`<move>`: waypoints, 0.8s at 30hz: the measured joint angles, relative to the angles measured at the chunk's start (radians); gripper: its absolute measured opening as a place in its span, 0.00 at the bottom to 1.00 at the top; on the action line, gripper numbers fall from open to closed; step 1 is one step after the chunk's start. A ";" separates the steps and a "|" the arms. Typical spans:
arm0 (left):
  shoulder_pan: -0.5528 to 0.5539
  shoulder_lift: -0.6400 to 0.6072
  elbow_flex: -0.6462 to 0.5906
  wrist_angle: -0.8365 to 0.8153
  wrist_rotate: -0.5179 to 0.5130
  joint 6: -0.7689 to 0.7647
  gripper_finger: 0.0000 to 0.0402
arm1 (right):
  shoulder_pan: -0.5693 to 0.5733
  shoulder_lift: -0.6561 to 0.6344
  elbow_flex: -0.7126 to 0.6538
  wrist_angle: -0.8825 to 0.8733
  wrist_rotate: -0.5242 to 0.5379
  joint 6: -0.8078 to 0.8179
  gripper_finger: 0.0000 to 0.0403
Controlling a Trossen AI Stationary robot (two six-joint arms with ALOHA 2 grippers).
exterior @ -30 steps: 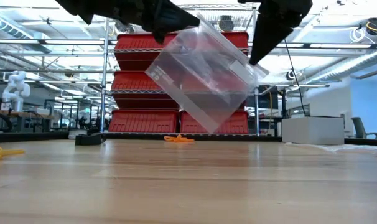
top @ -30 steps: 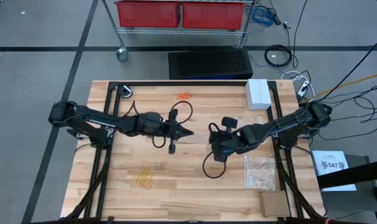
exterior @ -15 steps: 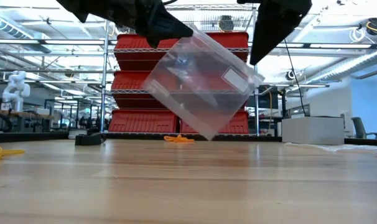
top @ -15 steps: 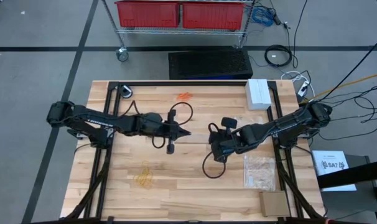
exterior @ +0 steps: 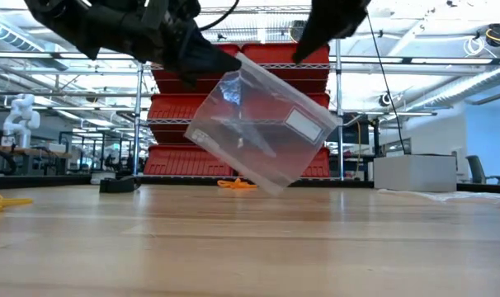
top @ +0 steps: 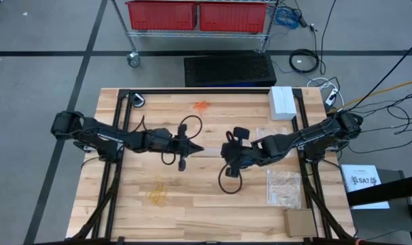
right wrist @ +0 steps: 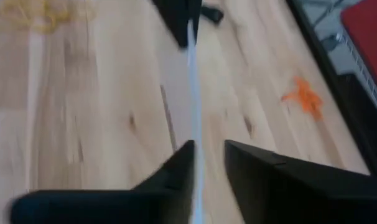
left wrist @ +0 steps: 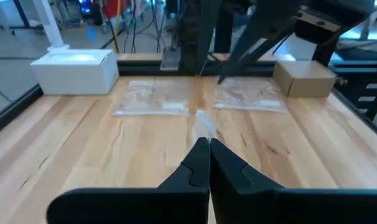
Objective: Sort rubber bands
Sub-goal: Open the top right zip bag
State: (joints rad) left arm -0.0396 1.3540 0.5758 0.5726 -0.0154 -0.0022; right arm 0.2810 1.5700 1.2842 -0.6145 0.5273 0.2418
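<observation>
Mostly unfinished — sorting looks barely begun, judging by how things lie. A clear bag (exterior: 258, 132) is held up in mid-air between the two arms, tilted, over the middle of the table (top: 192, 218). The left gripper (top: 199, 148) is pinched fully shut on one edge of it; in the left wrist view the fingers (left wrist: 195, 163) meet with a scrap of film between them. The right gripper (top: 226, 151) stands at the bag's other side: in the right wrist view its jaws are parted a little with the bag's edge running between them, but whether that edge is actually clamped cannot be told.

The bands are not bagged as far as can be seen. The orange bands (top: 201, 105) lie loose at the far edge of the table, the yellow bands (top: 156, 195) loose at the near left — well apart from each other and from the bag. Black bands cannot be made out. Two more bags (top: 283, 187) lie flat at the right side, near a white box (top: 282, 102) and a brown box (top: 300, 222).

Labels: a white patch (exterior: 302, 125) is seen on the held bag, but no writing on it can be read. A sheet (top: 364, 182) beside the table carries dark print — too small to read.
</observation>
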 joint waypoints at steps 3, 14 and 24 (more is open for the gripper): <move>-0.003 0.000 -0.006 -0.003 0.001 0.013 0.00 | -0.004 0.022 0.000 0.052 0.002 -0.043 0.03; -0.002 0.000 -0.006 -0.017 0.019 0.070 0.00 | -0.033 0.120 0.000 0.144 0.023 -0.044 0.00; 0.001 0.000 -0.006 -0.015 -0.012 0.063 0.00 | -0.028 0.133 0.000 0.179 -0.008 -0.015 0.00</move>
State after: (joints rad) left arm -0.0388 1.3545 0.5701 0.5571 -0.0274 0.0607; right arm 0.2527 1.7028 1.2846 -0.4359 0.5193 0.2272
